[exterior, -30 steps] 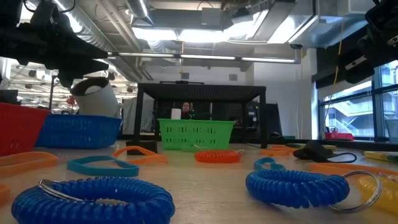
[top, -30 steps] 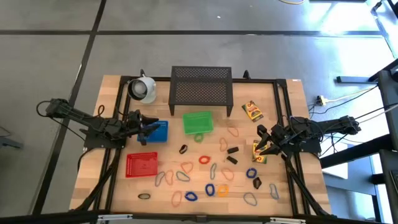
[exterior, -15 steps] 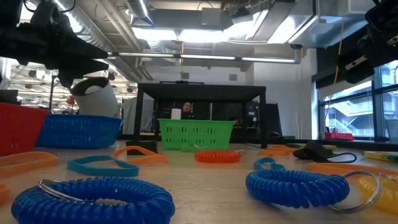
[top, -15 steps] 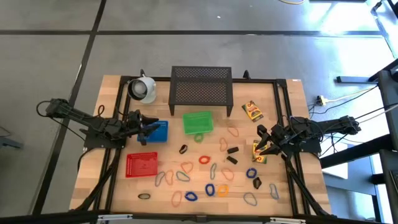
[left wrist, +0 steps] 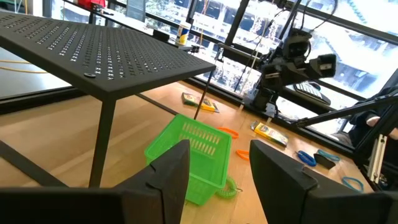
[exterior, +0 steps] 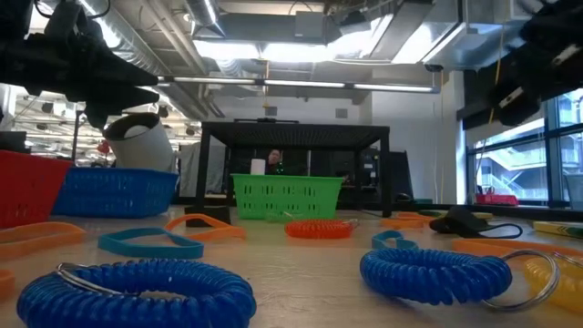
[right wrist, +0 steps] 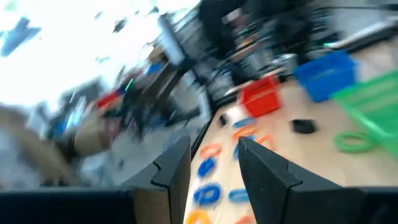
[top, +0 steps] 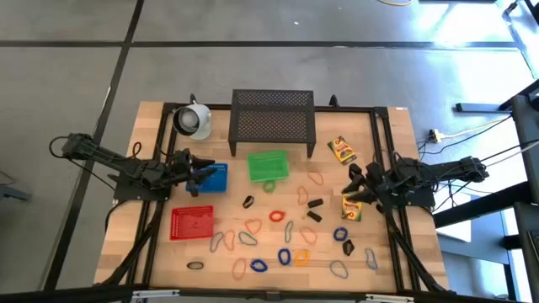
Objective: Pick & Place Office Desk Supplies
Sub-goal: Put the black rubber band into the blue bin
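The supplies lie loose on the wooden table: coloured band loops [top: 285, 255], black clips [top: 314, 203] and two yellow crayon boxes [top: 341, 150] [top: 351, 208]. In the low view, blue coiled loops [exterior: 434, 273] lie closest to the camera. My left gripper [top: 205, 175] [left wrist: 219, 152] hovers open over the blue basket [top: 217, 178], pointing level toward the green basket [left wrist: 189, 158]. My right gripper [top: 350, 187] [right wrist: 213, 149] hangs open at the table's right side, above the nearer crayon box, with nothing between its fingers.
A black mesh stand [top: 272, 116] and a white cup [top: 194, 120] stand at the far side. The green basket [top: 268, 166] sits mid-table and a red basket [top: 192, 222] at the near left. Black frame rails run along both table sides.
My right gripper has stayed above the nearer crayon box but has swung and rolled at the wrist, its fingers now pointing more toward the table's left and far side. Its opening looks the same.
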